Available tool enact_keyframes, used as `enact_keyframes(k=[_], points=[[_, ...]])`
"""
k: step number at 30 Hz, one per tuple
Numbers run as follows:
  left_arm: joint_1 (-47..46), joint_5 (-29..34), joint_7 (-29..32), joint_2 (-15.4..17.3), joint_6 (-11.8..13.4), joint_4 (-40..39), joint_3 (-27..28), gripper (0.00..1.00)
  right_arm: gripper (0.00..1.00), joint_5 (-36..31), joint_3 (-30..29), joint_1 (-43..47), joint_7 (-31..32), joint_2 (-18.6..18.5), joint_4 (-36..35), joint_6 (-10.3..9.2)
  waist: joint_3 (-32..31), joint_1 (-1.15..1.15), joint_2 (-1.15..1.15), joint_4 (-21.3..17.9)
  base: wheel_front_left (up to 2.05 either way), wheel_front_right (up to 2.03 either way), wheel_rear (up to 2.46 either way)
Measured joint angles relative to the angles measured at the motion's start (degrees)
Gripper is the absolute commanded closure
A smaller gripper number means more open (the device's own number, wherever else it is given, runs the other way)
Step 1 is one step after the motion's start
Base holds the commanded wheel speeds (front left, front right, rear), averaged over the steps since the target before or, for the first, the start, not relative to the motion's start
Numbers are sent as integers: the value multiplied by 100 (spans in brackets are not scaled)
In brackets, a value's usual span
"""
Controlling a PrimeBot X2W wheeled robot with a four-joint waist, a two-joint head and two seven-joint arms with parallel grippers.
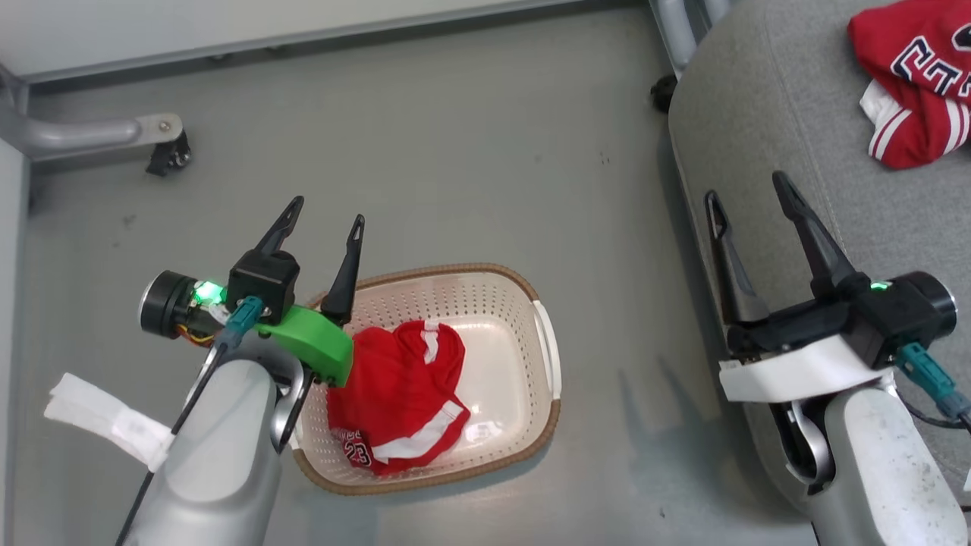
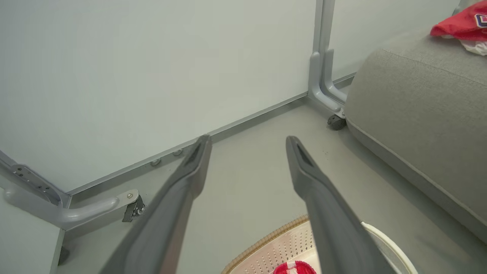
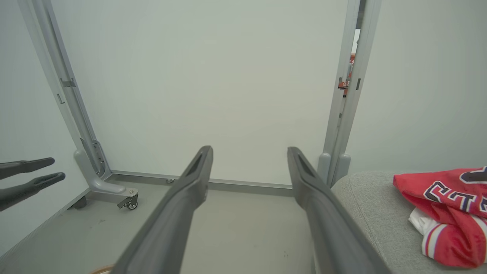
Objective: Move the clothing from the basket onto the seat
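Note:
Red shorts with white stripes and a small "23" lie crumpled in the cream basket on the floor; a scrap of them shows in the left wrist view inside the basket's rim. A red jersey with black-and-white letters lies on the grey seat at the upper right, also seen as the jersey and the seat. My left gripper hovers open over the basket's far left rim, holding nothing. My right gripper stands open and empty over the seat's left edge.
Grey panel walls enclose the floor. Metal feet with castors stand at the back left, and another castor sits by the seat's corner. A white strap hangs off my left forearm. My left fingers appear in the right wrist view.

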Motion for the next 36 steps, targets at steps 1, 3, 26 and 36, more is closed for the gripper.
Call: enact_keyframes(k=[1, 3, 26, 36], points=[[-113, 5, -1, 22, -9, 153, -77, 0, 0, -5, 21, -94, 0, -16, -22, 0, 111, 0, 0, -37, 0, 0, 0], [-291, 47, 0, 67, -11, 428, -242, 0, 0, -15, 48, -249, 0, -36, -66, 0, 307, 0, 0, -102, 0, 0, 0], [-1942, -115, 19, 246, -20, 3112, -1786, 0, 0, -148, 270, -1257, 0, -89, -483, 0, 2487, 1, 0, -728, 0, 0, 0], [-2388, 60, 196, 352, -25, 3896, -2096, 0, 0, -160, 276, -1328, 0, -77, -556, 0, 3029, 1, 0, -892, 0, 0, 0]])
